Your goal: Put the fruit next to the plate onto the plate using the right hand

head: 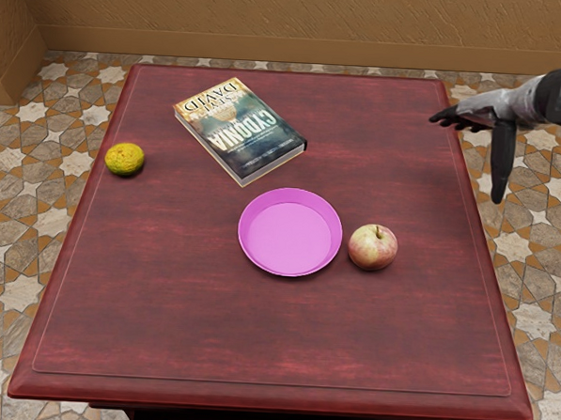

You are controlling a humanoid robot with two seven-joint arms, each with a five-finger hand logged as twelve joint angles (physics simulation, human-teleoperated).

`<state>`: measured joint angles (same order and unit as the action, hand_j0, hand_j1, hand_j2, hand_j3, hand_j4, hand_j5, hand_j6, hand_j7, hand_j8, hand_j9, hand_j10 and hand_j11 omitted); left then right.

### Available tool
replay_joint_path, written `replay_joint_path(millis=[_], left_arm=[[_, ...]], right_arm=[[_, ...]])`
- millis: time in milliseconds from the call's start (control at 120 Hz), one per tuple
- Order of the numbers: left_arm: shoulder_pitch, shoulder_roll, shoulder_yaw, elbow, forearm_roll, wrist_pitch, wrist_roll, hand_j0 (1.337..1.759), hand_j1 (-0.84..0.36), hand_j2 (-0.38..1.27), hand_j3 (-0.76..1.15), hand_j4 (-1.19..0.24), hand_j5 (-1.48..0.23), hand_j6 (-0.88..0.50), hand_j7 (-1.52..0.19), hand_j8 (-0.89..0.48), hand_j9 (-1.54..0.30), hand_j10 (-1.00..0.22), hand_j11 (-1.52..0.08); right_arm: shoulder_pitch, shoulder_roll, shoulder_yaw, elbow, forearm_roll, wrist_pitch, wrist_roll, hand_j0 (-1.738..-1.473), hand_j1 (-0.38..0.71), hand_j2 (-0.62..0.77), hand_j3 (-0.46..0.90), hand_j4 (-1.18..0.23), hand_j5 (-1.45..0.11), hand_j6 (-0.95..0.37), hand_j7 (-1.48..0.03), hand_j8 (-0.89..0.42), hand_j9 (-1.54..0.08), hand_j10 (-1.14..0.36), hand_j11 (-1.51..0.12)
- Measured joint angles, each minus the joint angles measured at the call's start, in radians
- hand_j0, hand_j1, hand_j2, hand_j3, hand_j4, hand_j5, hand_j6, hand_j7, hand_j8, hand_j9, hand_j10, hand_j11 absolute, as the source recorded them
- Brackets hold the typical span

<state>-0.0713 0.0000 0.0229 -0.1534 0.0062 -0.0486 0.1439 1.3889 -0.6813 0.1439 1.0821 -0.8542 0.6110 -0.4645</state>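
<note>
The right robot hand (481, 115) hangs over the far right corner of the bench (163, 298), w/ its arm coming in from the right edge. Its fingers are apart and stretched, one points downward, and they hold nothing. The left arm is not in view. The task's thing, the apple (373, 247), lies on the bench just beside the right rim of the pink plate (289, 234), approx. at the bench's middle; the plate has nothing on it. So the step in hand is, I judge, the very first one, i.e. the reach to the fruit: no grasp yet, nothing lifted. The hand is well apart from the apple, which lies nearer and more to the left. The next move calls for bringing the hand toward the near left and down over the apple w/ fingers wide. Then the fingers must close around its round body, prob. from above or from the right side, so that the plate rim is not pushed. An apple can roll if it is touched on one side only, so the fingers should close evenly. A yellow-green fruit (124, 159) sits at the left edge, well apart from the plate, and a book (240, 129) lies at the far side of the plate; both are outside the task & need no contact.
</note>
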Motion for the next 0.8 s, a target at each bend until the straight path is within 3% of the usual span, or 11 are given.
replay_joint_path(millis=[117,233,342,600,800], left_arm=[[0.001,0.000,0.000,0.000,0.000,0.000,0.000,1.658,0.34,0.00,0.00,-0.01,-0.01,-0.01,-0.01,-0.01,-0.01,-0.01,-0.01],[0.000,0.000,0.000,0.000,0.000,0.000,0.000,1.658,0.34,0.00,0.00,-0.01,-0.01,-0.01,-0.01,-0.01,-0.01,-0.01,-0.01],[0.001,0.000,0.000,0.000,0.000,0.000,0.000,1.658,0.34,0.00,0.00,-0.01,-0.01,-0.01,-0.01,-0.01,-0.01,-0.01,-0.01],[0.001,0.000,0.000,0.000,0.000,0.000,0.000,1.658,0.34,0.00,0.00,-0.01,-0.01,-0.01,-0.01,-0.01,-0.01,-0.01,-0.01],[0.000,0.000,0.000,0.000,0.000,0.000,0.000,1.658,0.34,0.00,0.00,-0.01,-0.01,-0.01,-0.01,-0.01,-0.01,-0.01,-0.01]], right_arm=[[0.006,0.001,-0.001,0.001,0.000,0.000,-0.008,-1.658,-0.35,0.00,0.00,0.00,0.00,-0.01,0.00,0.00,0.00,0.00,0.00],[0.022,0.006,0.006,0.034,0.014,0.000,-0.093,-1.658,-0.35,0.00,0.00,0.00,0.00,-0.01,0.00,0.00,0.00,0.00,0.00],[0.036,0.002,0.008,0.112,0.064,0.000,-0.128,-1.658,-0.35,0.00,0.00,0.00,0.00,0.00,0.00,0.00,0.00,0.00,0.00],[-0.043,-0.051,0.053,0.370,0.176,-0.018,-0.145,-1.658,-0.35,0.00,0.00,0.00,0.00,0.00,0.00,0.00,0.00,0.00,0.00],[-0.062,-0.061,0.055,0.431,0.163,-0.144,-0.146,-1.658,-0.35,0.00,0.00,0.00,0.00,0.00,0.00,0.00,0.00,0.00,0.00]])
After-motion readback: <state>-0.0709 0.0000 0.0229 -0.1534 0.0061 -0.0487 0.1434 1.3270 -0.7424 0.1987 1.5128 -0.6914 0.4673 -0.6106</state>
